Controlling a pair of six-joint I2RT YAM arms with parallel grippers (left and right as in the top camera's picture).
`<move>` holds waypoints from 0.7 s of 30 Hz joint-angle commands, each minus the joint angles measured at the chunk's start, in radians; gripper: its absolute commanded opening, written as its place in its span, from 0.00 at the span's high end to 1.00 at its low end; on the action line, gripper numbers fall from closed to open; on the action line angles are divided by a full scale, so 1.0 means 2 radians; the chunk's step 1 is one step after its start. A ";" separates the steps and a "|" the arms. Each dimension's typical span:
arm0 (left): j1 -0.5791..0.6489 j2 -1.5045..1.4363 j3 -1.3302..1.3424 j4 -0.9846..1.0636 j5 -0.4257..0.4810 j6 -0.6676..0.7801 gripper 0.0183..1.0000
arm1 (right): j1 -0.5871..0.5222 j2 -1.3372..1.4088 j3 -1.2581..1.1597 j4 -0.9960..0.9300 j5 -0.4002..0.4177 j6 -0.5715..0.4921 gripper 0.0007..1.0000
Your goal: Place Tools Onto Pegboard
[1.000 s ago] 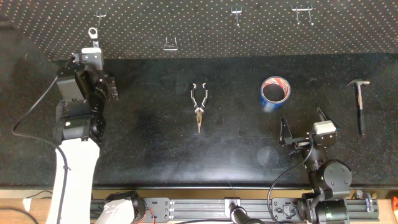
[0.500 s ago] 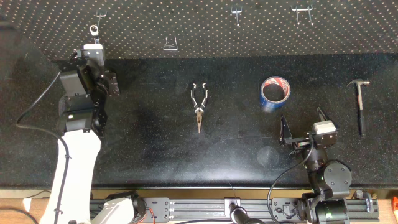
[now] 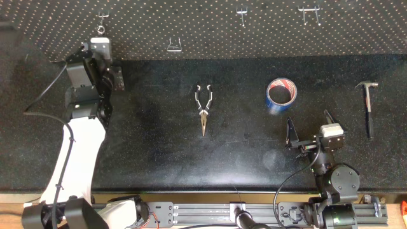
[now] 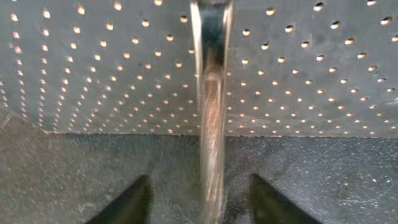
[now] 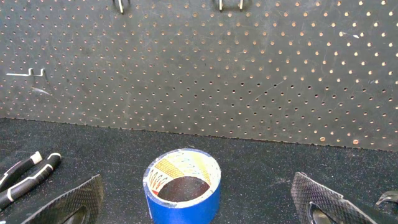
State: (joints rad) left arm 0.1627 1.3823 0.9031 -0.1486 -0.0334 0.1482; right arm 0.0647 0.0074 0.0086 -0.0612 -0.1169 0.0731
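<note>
While the pegboard spans the far side above the black mat, the left arm extends up the mat's left side, with the left gripper at the board's foot near its left end. The right arm sits folded low by its base, the right gripper spread wide, holding nothing and facing the board. A hammer lies near the mat's right edge. A blue tape roll stands just ahead of the right gripper. The pliers lie mid-mat, well apart from both arms. In the left wrist view the wrench stands upright against the board; I cannot tell whether the left gripper clasps it. From above, its ring end sits just below a hook
</note>
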 commanded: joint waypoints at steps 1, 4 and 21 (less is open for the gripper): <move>0.000 -0.025 0.016 -0.070 -0.013 0.001 0.01 | -0.002 -0.003 -0.002 -0.002 0.001 -0.003 0.01; -0.001 -0.103 0.016 -0.152 0.029 -0.077 0.01 | -0.002 -0.003 -0.002 -0.002 0.001 -0.003 0.01; -0.396 0.091 0.224 -0.453 -0.088 -0.406 0.00 | -0.002 -0.003 -0.002 -0.002 0.001 -0.003 0.01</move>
State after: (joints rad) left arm -0.6205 1.4212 1.1706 -0.9855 -0.2375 -0.5518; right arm 0.0647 0.0082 0.0086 -0.0612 -0.1139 0.0731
